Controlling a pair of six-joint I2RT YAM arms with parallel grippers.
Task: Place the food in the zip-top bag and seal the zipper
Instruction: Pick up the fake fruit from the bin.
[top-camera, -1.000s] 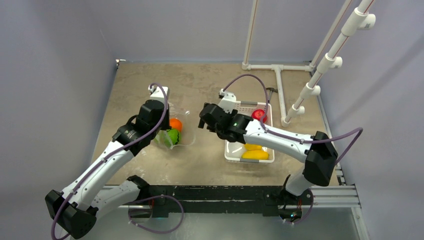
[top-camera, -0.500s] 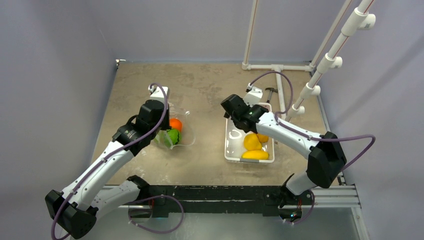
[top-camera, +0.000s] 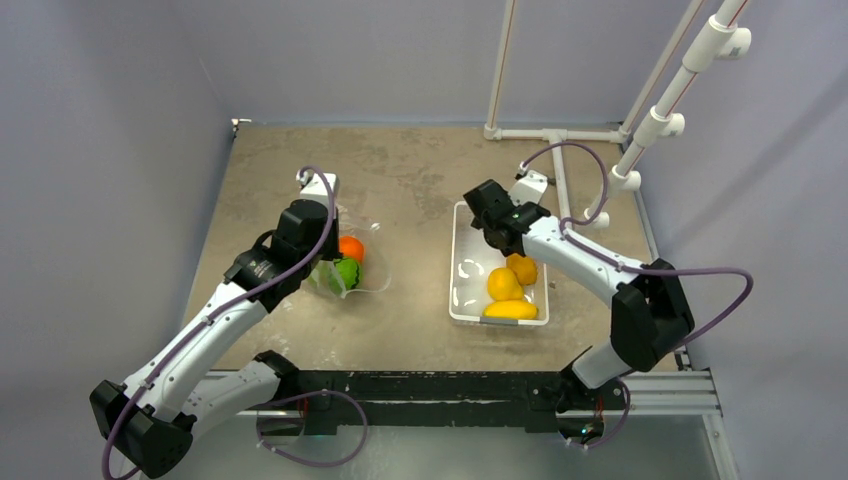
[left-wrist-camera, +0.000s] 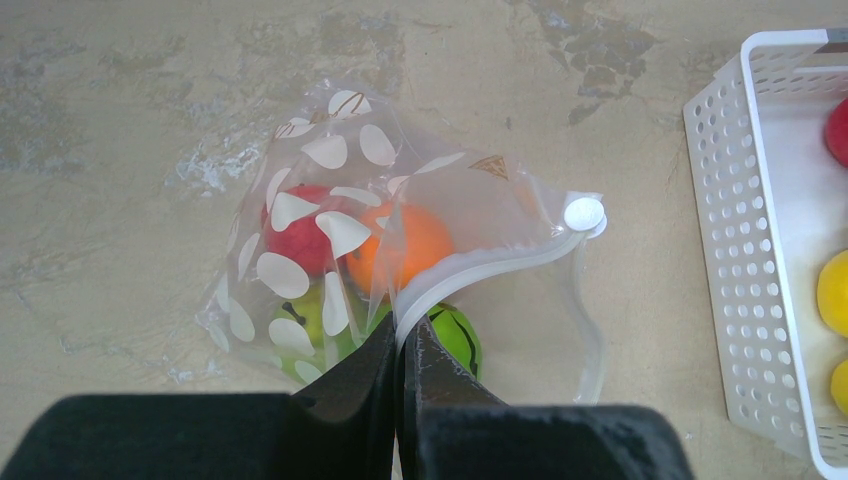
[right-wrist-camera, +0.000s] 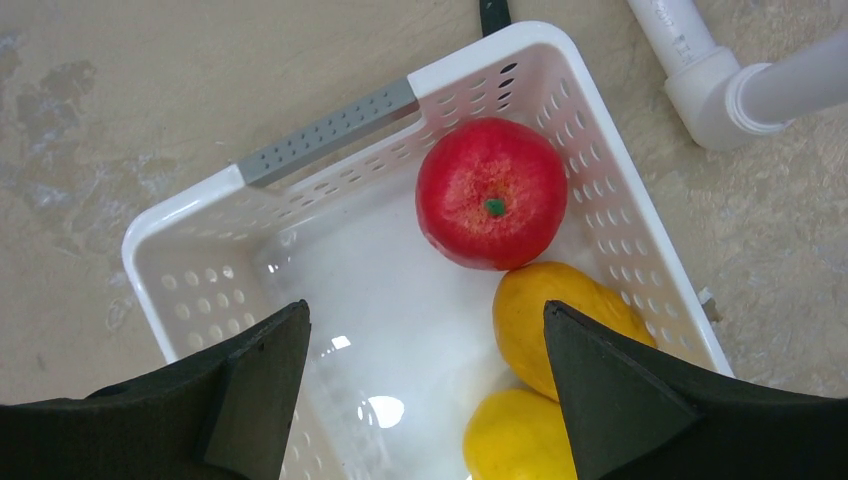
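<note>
Pinching the zipper (left-wrist-camera: 480, 270) flat between its shut fingers, the left claw (left-wrist-camera: 403, 335) sits at the bottom of its wrist view. From there the strip runs out toward 2 o'clock to a round white tab (left-wrist-camera: 585, 213). The other lip bows away toward 3 o'clock, so the mouth gapes. The zip-top bag (left-wrist-camera: 320, 150) lies on the table (left-wrist-camera: 120, 120) toward 11 o'clock. Inside are a red piece (left-wrist-camera: 300, 245), an orange piece (left-wrist-camera: 425, 245), a yellow-green piece (left-wrist-camera: 300, 330) and a dark-striped green one (left-wrist-camera: 460, 340) (half behind a finger, and white patches on the plastic mask them all). From above this claw is buried under its own wrist, and only orange and green show through the bag.

The right claw (right-wrist-camera: 425, 315) hangs with jaws wide and empty above the far end of the white basket (right-wrist-camera: 480, 60). At 1 o'clock lies a red apple (right-wrist-camera: 490, 195). Touching it at 5 o'clock is an orange-yellow piece (right-wrist-camera: 555, 310), then a yellow piece (right-wrist-camera: 515, 440) cut by the bottom edge. The top view hides the apple under the arm but shows a long yellow piece (top-camera: 510, 310) at the basket's near end.
</note>
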